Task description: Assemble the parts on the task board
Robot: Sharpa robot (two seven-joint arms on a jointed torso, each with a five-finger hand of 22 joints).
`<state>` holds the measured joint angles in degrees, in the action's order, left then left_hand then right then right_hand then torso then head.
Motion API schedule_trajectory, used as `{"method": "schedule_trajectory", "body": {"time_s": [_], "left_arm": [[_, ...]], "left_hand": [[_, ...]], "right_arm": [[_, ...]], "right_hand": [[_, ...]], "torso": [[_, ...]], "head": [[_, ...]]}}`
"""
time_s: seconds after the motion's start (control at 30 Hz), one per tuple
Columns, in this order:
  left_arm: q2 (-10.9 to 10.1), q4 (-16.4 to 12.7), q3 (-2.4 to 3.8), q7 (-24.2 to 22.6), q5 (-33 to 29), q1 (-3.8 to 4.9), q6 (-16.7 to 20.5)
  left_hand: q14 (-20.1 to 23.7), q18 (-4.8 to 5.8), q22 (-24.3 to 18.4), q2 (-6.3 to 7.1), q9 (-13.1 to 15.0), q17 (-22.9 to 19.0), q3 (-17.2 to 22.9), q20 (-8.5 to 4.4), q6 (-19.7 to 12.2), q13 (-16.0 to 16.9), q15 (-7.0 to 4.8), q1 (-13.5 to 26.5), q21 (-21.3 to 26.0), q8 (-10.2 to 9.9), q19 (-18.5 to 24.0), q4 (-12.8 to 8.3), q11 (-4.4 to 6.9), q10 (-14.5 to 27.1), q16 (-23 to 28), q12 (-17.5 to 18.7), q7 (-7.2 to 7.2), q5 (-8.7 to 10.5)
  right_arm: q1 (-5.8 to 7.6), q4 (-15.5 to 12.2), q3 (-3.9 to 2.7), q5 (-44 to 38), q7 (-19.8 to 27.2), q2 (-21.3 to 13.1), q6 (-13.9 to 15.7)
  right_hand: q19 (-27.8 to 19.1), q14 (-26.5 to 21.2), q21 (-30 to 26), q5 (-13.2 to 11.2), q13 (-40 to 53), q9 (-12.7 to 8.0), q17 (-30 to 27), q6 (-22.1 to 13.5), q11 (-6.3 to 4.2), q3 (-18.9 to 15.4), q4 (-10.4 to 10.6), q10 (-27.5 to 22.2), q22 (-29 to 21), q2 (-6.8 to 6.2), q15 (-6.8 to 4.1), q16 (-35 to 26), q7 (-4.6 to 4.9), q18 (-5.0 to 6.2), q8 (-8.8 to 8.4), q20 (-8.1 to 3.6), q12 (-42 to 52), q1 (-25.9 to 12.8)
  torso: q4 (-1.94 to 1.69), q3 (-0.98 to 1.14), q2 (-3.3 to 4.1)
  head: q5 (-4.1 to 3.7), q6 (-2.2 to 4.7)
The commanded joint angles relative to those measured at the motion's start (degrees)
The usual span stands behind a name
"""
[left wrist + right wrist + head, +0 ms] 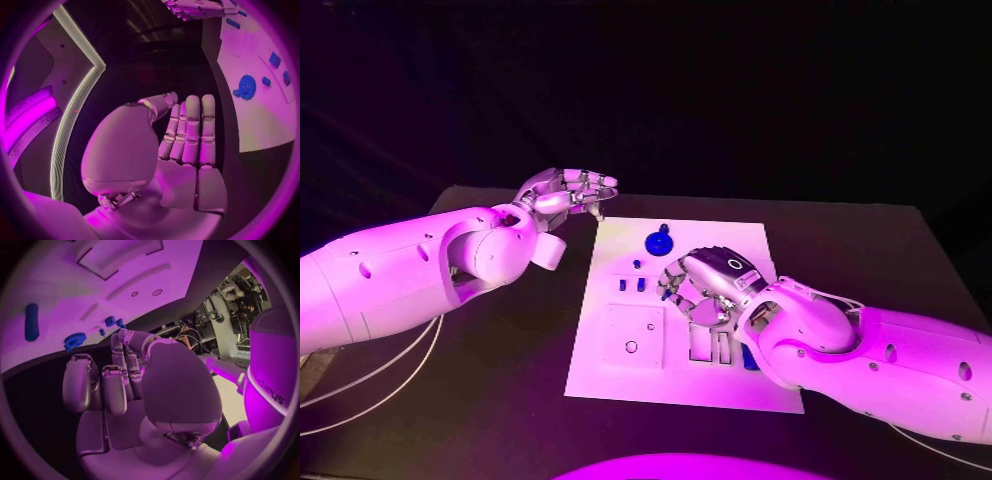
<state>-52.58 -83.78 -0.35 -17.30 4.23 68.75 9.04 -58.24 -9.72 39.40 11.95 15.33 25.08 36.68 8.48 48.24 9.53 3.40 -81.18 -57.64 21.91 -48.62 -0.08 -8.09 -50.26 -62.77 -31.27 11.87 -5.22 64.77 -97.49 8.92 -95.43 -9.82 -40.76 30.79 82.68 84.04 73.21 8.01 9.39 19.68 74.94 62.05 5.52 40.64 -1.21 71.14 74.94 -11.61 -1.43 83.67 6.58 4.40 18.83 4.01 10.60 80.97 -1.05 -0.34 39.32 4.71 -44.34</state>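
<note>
Hovering over the white rectangular task board [678, 320], the right hand [708, 285] held a small blue part, fingers loosely curled; a blind descent risked scattering the small blue parts [636, 284].

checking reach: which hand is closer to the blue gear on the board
Right. The right hand hovers over the task board, just nearer the robot than the blue gear. The left hand is off the board's far left corner, slightly farther away.
</note>
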Motion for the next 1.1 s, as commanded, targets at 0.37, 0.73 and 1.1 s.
{"method": "schedule_trajectory", "body": {"time_s": [0.37,0.73,1.1], "left_arm": [[1.84,0.01,0.05,-0.66,0.08,0.11,0.58],[2.13,0.15,0.05,-0.43,0.08,0.11,0.18],[2.22,0.23,0.05,-0.26,0.09,0.11,-0.15]], "left_hand": [[0.27,-0.86,-0.1,-0.41,-0.08,-0.12,-0.22,0.16,-0.61,-0.08,0.02,0.04,0.43,-0.2,0.39,-0.13,0.07,0.45,0.27,-0.19,0.01,-0.36],[0.3,-0.86,-0.14,-0.4,-0.08,-0.14,-0.28,0.19,-0.65,-0.09,0.04,0.1,0.48,-0.18,0.41,-0.13,0.06,0.51,0.32,-0.23,0.01,-0.35],[0.32,-0.86,-0.16,-0.4,-0.08,-0.16,-0.32,0.22,-0.69,-0.11,0.06,0.13,0.52,-0.17,0.44,-0.14,0.05,0.57,0.36,-0.25,0.01,-0.34]], "right_arm": [[-3.39,2.72,0.46,-1.07,0.91,3.72,-4.23],[-3.76,3.2,0.55,-1.7,0.1,4.18,-5.25],[-4.36,4.44,0.75,-2.63,-1.23,4.93,-5.83]], "right_hand": [[-0.04,3.54,-0.5,0.15,0.0,0.08,2.97,0.26,-2.85,0.12,-0.25,3.14,7.84,0.12,-0.27,-0.25,0.34,-0.76,0.11,0.12,-0.3,-0.55],[-0.03,3.54,-0.45,0.23,0.02,0.1,2.95,0.18,-2.81,0.21,-0.36,3.1,7.89,0.17,-0.23,-0.25,0.4,-0.77,0.04,0.14,-0.45,-0.65],[-0.05,3.54,-0.5,0.24,0.03,0.12,2.93,0.17,-2.79,0.23,-0.39,3.11,7.88,0.18,-0.22,-0.26,0.42,-0.76,0.02,0.15,-0.5,-0.72]], "torso": [[0.17,0.12,0.04],[0.1,0.08,0.04],[-0.03,0.06,0.06]], "head": [[2.27,-1.2],[2.27,-1.63],[2.27,-1.84]]}}
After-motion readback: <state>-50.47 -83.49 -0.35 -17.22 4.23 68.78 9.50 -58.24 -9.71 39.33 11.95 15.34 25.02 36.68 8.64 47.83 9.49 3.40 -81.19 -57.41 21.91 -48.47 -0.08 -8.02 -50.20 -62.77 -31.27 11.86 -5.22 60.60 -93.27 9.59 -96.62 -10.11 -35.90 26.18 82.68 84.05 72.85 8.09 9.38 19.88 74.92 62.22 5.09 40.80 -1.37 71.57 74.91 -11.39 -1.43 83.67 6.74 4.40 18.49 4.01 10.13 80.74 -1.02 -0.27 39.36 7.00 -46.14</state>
